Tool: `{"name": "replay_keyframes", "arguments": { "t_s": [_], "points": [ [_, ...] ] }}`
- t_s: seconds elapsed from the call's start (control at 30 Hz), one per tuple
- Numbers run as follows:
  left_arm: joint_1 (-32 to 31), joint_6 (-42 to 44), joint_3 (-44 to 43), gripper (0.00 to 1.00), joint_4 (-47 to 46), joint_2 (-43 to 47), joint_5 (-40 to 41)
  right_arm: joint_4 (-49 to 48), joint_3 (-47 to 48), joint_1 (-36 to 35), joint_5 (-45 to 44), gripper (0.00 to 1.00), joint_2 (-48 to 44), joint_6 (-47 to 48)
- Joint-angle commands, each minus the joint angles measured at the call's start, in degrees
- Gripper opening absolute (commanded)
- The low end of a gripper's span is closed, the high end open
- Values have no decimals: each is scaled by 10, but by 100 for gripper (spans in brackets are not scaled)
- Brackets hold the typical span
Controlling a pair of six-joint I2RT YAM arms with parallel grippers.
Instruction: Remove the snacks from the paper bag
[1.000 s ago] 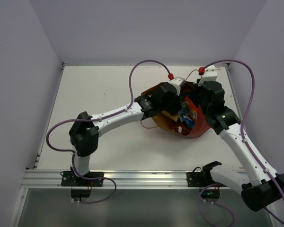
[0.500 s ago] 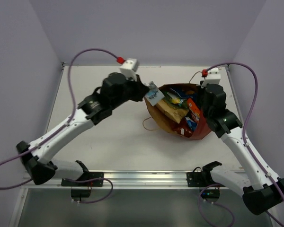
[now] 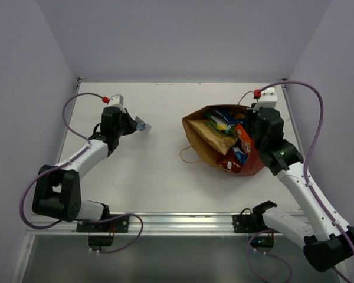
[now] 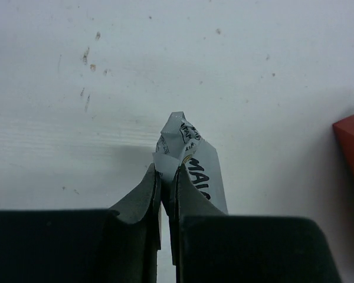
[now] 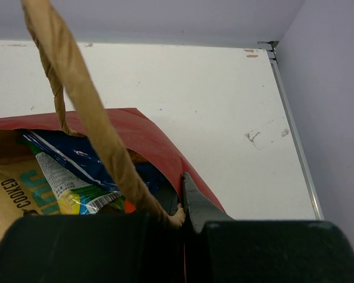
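Observation:
The paper bag (image 3: 251, 166) stands at the right, red outside, brown inside, its mouth open upward with several snacks inside: a tan bag with teal print (image 3: 211, 133), blue packets (image 3: 224, 114) and a red-orange bag (image 3: 242, 137). My right gripper (image 3: 255, 121) is shut on the bag's right rim (image 5: 165, 150); a twisted paper handle (image 5: 88, 109) crosses the right wrist view. My left gripper (image 3: 135, 125) is at the far left of the table, shut on a small pale blue-grey packet (image 4: 189, 162) with black lettering, held just above the table.
A second loop handle (image 3: 187, 154) lies on the table left of the bag. The table's back wall and right metal edge (image 5: 289, 112) are close to the bag. A red corner of the bag (image 4: 351, 147) shows in the left wrist view.
My left arm has swung from the bag's mouth to the far left of the table, carrying the small packet out. The right gripper has kept hold of the bag's rim.

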State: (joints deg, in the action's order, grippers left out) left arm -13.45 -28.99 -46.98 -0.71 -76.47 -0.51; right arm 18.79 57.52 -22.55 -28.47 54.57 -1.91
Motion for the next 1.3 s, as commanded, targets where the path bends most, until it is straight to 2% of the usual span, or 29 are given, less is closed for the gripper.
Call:
{"name": "replay_keyframes", "arguments": {
  "t_s": [0.0, 0.03, 0.07, 0.13, 0.17, 0.2, 0.23, 0.3, 0.4, 0.43, 0.5, 0.53, 0.67, 0.83, 1.0, 1.17, 1.27],
  "points": [
    [21, -6, 15, 7, -212, -38, -43, -81, 1, 0, 14, 0, -25, -6],
    [27, -6, 15, 13, -232, -65, -43, -80, -1, 0, 18, 0, -27, -6],
    [29, -7, 14, 33, -236, -75, -46, -76, -1, 0, 23, 0, -26, -5],
    [32, -11, 6, 60, -218, -82, -60, -74, 2, 0, 25, 0, -25, -5],
    [32, -12, -3, 86, -207, -77, -62, -71, 2, 0, 26, 0, -24, -1],
    [30, -15, -7, 96, -180, -57, -69, -72, 4, 0, 25, 0, -24, 1],
    [27, -19, -11, 100, -161, -45, -71, -71, 5, 0, 25, 0, -24, 2],
    [19, -24, -33, 100, -99, -6, -78, -70, 7, 0, 23, 0, -23, 4],
    [-38, -23, -77, 100, -15, 42, -68, -67, 15, 0, 23, 0, -17, 7],
    [-86, -22, -93, 100, 4, 49, -52, -67, 17, 0, 22, 0, -17, 7],
    [-135, -34, -124, 98, 58, 59, -48, -66, 20, 0, 25, 0, -17, 9],
    [-183, -40, -141, 96, 60, 60, -56, -67, 22, 0, 25, 0, -17, 9],
    [-292, -73, -183, 83, 65, 41, -67, -69, 22, 0, 25, 0, -12, 13],
    [-393, -99, -251, 79, 66, -33, -84, -73, 20, 0, 21, 0, -10, 13],
    [-441, -127, -337, 71, 88, -122, -81, -73, 24, 0, 12, 0, -4, 13],
    [-469, -162, -378, 61, 103, -185, -77, -77, 21, 0, 9, 0, -11, 3],
    [-481, -171, -398, 60, 107, -216, -80, -77, 16, 0, 10, 0, -14, -1]
  ]
}}
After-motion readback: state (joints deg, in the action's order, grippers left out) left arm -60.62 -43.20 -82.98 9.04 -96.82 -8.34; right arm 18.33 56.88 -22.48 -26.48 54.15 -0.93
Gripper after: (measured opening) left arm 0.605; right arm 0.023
